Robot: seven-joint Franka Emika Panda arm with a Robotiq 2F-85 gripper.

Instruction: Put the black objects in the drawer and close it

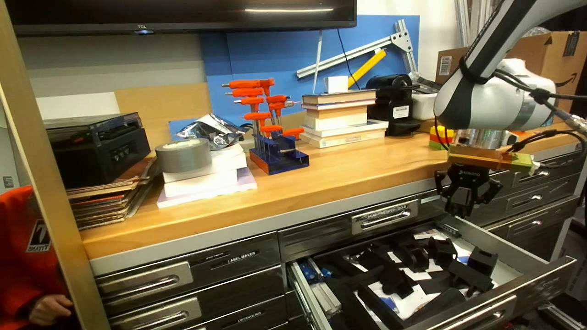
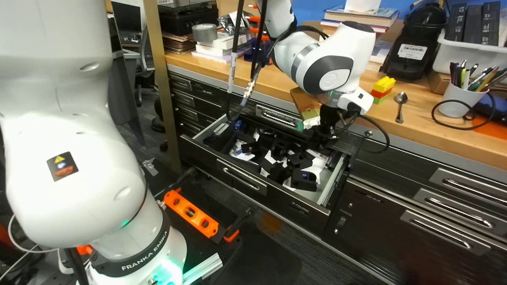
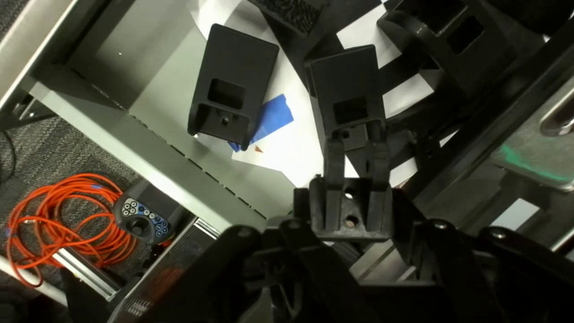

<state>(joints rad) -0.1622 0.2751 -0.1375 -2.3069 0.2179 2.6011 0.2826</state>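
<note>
Claw (image 3: pixel 350 210) around one black object (image 3: pixel 352 206)

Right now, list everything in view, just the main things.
open drawer: one, grey, under worktop
black pieces: at least three, black, in drawer
forked bracket: one, black, in hand
T-handle hex keys: several, orange handles, in blue stand
books: two stacks, mostly pale, worktop
duct tape: one roll, grey, on books
boxy device: one, black, near duct tape
toy bricks: one stack, yellow, red, green, worktop
spoon: one, silver, worktop
pen cup: one, white, worktop
television: one, black, above worktop
spirit level: one, orange, beside robot base
coiled cable: one, orange, floor
person: one, red-clad, exterior view's left edge
arm: one, white, over drawer
hand: one, black, closed on forked bracket
</note>
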